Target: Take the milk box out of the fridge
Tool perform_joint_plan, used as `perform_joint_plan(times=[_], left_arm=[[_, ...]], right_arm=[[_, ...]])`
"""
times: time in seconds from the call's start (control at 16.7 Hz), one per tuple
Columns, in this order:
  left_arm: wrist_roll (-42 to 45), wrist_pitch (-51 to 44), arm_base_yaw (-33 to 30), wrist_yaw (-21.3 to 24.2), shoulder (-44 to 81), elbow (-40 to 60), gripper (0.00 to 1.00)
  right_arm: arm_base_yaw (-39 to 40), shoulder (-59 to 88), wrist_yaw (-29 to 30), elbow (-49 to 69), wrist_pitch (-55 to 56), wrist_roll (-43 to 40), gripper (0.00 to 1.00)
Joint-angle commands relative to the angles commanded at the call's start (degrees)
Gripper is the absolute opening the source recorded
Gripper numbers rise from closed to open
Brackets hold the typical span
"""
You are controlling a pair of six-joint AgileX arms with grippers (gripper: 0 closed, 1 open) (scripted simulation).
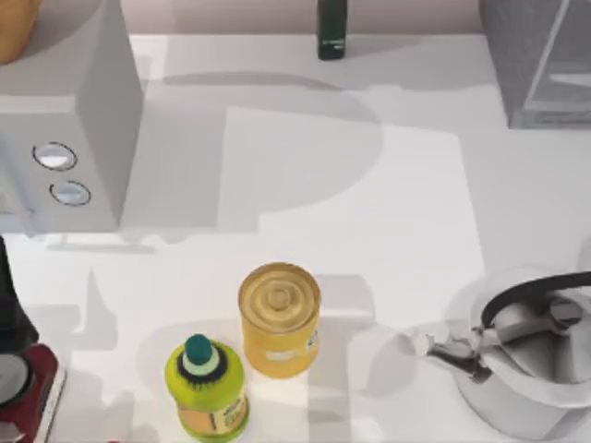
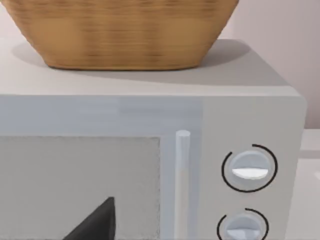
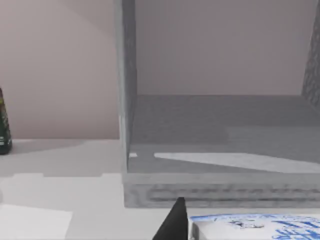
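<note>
The fridge (image 1: pixel 540 65) stands at the table's far right corner. The right wrist view looks into its open, bare grey inside (image 3: pixel 220 125). The milk box (image 3: pixel 257 224), blue and white, sits close under that camera, in front of the fridge's front edge and outside it. My right gripper (image 3: pixel 245 236) is shut on it, with one dark finger (image 3: pixel 174 222) against the box's side. My left gripper (image 2: pixel 97 222) hangs in front of the grey box with two dials (image 2: pixel 250 170), at the table's left.
A dark green bottle (image 1: pixel 331 28) stands at the far middle. Near the front are a yellow can (image 1: pixel 280 318) and a green-yellow bottle (image 1: pixel 207 388). A metal kettle (image 1: pixel 526 355) is front right. A woven basket (image 2: pixel 125 30) rests on the dial box (image 1: pixel 65 120).
</note>
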Motion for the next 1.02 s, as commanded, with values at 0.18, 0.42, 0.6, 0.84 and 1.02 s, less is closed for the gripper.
perform_joint_plan(times=[0.18,0.42,0.6,0.84,1.02], left_arm=[[0.0,0.0,0.0,0.0,0.0,0.0,1.0],[0.0,0.0,0.0,0.0,0.0,0.0,1.0],[0.0,0.0,0.0,0.0,0.0,0.0,1.0],[0.0,0.0,0.0,0.0,0.0,0.0,1.0],[0.0,0.0,0.0,0.0,0.0,0.0,1.0]], right_arm=[[2.17,-10.41,1.58,-4.79,-4.09,0.2,0.0],[3.61,-15.66,2.44,-7.66,-6.42,0.28,0.0],[3.61,-15.66,2.44,-7.66,-6.42,0.28,0.0],[3.51,-13.71,2.41,-6.09,-7.4,0.22,0.0],[4.43,-6.65,2.24,-0.16,-11.2,-0.52,0.0]])
